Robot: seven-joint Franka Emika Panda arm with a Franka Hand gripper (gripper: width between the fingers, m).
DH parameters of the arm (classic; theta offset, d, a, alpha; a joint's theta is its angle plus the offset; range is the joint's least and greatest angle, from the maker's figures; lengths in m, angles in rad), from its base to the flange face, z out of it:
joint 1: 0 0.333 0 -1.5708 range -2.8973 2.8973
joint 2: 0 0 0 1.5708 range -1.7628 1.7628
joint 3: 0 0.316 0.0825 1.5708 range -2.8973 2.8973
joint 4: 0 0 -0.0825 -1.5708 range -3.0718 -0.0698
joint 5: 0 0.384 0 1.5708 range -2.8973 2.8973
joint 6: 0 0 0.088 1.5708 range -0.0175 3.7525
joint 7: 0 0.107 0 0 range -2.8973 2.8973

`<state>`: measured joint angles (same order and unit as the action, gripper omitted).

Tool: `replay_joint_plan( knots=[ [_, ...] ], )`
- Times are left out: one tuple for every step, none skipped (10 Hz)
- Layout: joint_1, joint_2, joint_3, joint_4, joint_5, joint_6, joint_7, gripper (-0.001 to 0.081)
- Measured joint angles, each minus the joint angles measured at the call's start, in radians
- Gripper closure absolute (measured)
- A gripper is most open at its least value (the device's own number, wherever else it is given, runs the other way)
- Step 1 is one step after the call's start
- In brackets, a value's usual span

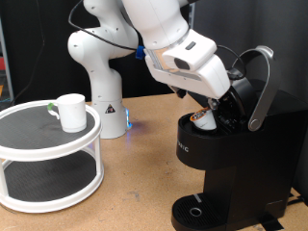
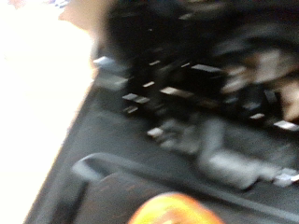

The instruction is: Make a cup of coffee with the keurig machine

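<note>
At the open mouth of the keurig machine (image 1: 226,159), the arm is reaching down so that the tool (image 1: 210,114) is sitting right at the pod chamber, under the raised silver-trimmed lid (image 1: 260,87). The step in hand is judged to be the loading of the pod: something small and pale with a brownish top, probably the pod (image 1: 202,118), is showing at the chamber's rim just below the tool, though whether it is lying seated in the chamber or being gripped cannot be told from the exterior view. The wrist view is blurring badly, giving only dark machine parts and an orange smear, so how far apart the fingers are standing cannot be told either; nothing is clearly showing between them. As a judgement, the step is calling for the pod to sit flat and fully down in the chamber, and for the tool to come clear of the hinge before the lid can swing shut without catching. The cup (image 1: 68,111) is standing well apart from the keurig machine, towards the exterior view's left, upright on the top tier of a round white stand (image 1: 48,159) on the bench (image 1: 135,207); the drip base (image 1: 197,210) of the machine is standing bare, so the cup is not yet in place beneath the spout.
</note>
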<state>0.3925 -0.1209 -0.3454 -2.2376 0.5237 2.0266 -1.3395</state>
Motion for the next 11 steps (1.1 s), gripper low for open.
replay_joint_plan(
  knots=[
    [-0.005,-0.010,-0.002,-0.012,-0.018,-0.006,-0.011,0.0006],
    [-0.006,-0.020,-0.006,-0.026,-0.019,-0.005,-0.020,0.0006],
    [-0.008,-0.030,-0.010,-0.037,-0.019,0.002,-0.027,0.0006],
    [-0.010,-0.040,-0.012,-0.047,-0.019,0.005,-0.028,0.0006],
    [-0.011,-0.046,-0.013,-0.053,-0.019,0.006,-0.028,0.0006],
    [-0.013,-0.048,-0.013,-0.055,-0.019,0.007,-0.028,0.0006],
    [-0.013,-0.049,-0.013,-0.056,-0.019,0.011,-0.028,0.0006],
    [-0.013,-0.048,-0.011,-0.060,-0.014,0.025,-0.028,0.0006],
    [-0.012,-0.047,-0.006,-0.064,-0.013,0.044,-0.019,0.0006],
    [-0.010,-0.043,0.002,-0.069,-0.014,0.069,-0.004,0.0006],
    [-0.008,-0.037,0.013,-0.075,-0.014,0.088,0.009,0.0006]
  ],
)
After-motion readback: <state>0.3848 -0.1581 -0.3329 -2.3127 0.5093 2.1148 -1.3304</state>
